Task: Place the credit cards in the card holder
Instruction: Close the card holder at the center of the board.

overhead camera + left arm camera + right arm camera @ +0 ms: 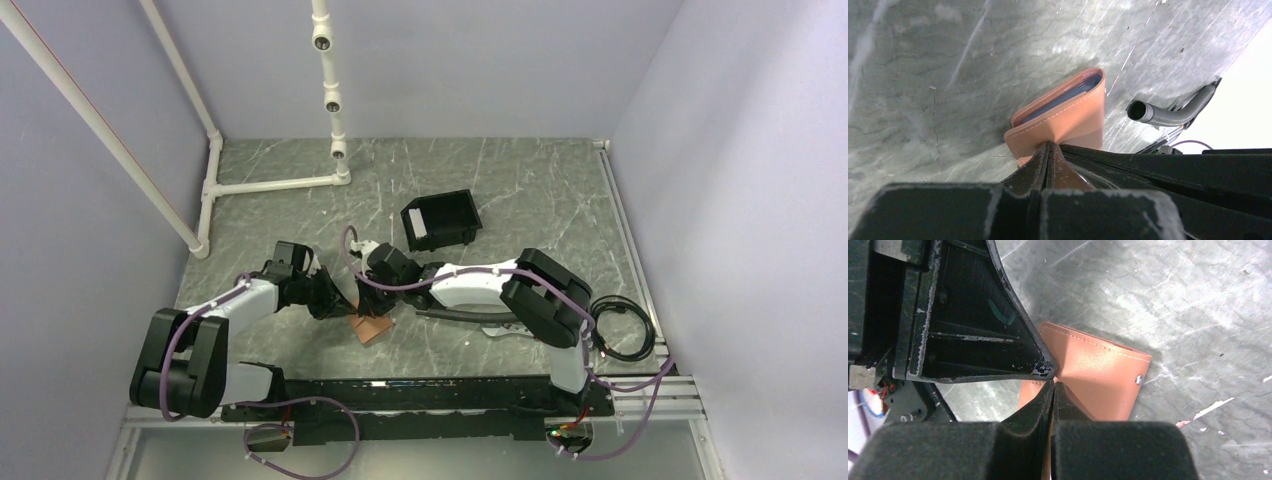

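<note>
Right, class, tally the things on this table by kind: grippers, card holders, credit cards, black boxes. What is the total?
grippers: 2 (left gripper, right gripper)
card holder: 1
black box: 1
credit cards: cannot be counted; only a blue edge shows inside the holder
total counted: 4

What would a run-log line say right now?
left gripper shut on tan leather bifold card holder | right gripper shut on it too | blue plastic cards tucked inside
</note>
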Robot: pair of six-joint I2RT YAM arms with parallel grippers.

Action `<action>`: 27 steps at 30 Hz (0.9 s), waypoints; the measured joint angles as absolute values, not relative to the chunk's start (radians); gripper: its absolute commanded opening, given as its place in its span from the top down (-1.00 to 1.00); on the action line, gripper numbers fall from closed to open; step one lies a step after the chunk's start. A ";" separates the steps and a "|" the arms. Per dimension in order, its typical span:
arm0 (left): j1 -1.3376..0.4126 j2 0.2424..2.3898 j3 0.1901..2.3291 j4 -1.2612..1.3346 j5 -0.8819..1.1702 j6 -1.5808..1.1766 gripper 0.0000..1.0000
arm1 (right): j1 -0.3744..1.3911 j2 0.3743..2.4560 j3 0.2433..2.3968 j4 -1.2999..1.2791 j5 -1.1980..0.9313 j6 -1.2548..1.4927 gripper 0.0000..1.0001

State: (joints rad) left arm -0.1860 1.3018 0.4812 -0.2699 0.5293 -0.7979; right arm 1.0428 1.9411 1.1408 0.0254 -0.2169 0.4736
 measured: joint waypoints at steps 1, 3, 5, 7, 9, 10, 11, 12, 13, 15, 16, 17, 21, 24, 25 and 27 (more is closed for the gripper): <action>-0.186 1.298 0.480 -0.271 0.526 -0.798 1.00 | 1.049 1.936 1.129 0.043 -0.200 0.469 1.00; -0.186 1.289 0.478 -0.275 0.521 -0.797 1.00 | 1.065 1.925 1.103 0.080 -0.162 0.459 1.00; -0.186 1.284 0.478 -0.282 0.515 -0.797 1.00 | 1.078 1.917 1.082 0.111 -0.129 0.450 1.00; -0.186 1.278 0.478 -0.290 0.509 -0.797 1.00 | 1.094 1.914 1.063 0.142 -0.086 0.441 1.00; -0.186 1.272 0.477 -0.297 0.505 -0.797 1.00 | 1.112 1.914 1.044 0.175 -0.042 0.434 1.00; -0.186 1.270 0.477 -0.298 0.503 -0.797 1.00 | 1.119 1.914 1.038 0.187 -0.024 0.432 1.00; -0.186 1.269 0.477 -0.299 0.502 -0.797 1.00 | 1.129 1.917 1.033 0.199 0.001 0.429 1.00; -0.186 1.267 0.477 -0.301 0.502 -0.797 0.98 | 1.137 1.919 1.032 0.208 0.024 0.427 1.00; -0.186 1.263 0.476 -0.302 0.503 -0.797 0.93 | 1.142 1.922 1.029 0.213 0.039 0.426 1.00; -0.186 1.247 0.468 -0.301 0.511 -0.799 0.82 | 1.150 1.923 1.021 0.224 0.065 0.427 1.00; -0.186 1.232 0.464 -0.303 0.517 -0.802 0.78 | 1.151 1.923 1.019 0.229 0.073 0.427 1.00; -0.186 1.208 0.461 -0.310 0.523 -0.808 0.73 | 1.153 1.923 1.015 0.235 0.079 0.427 1.00; -0.185 1.084 0.463 -0.337 0.529 -0.831 0.67 | 1.153 1.921 0.999 0.261 0.084 0.429 1.00; -0.184 0.996 0.478 -0.373 0.525 -0.849 0.87 | 1.147 1.913 0.980 0.285 0.073 0.435 1.00; -0.184 0.971 0.485 -0.387 0.525 -0.855 0.94 | 1.145 1.909 0.974 0.292 0.068 0.438 1.00; -0.183 0.947 0.490 -0.396 0.529 -0.863 1.00 | 1.141 1.901 0.958 0.311 0.059 0.442 1.00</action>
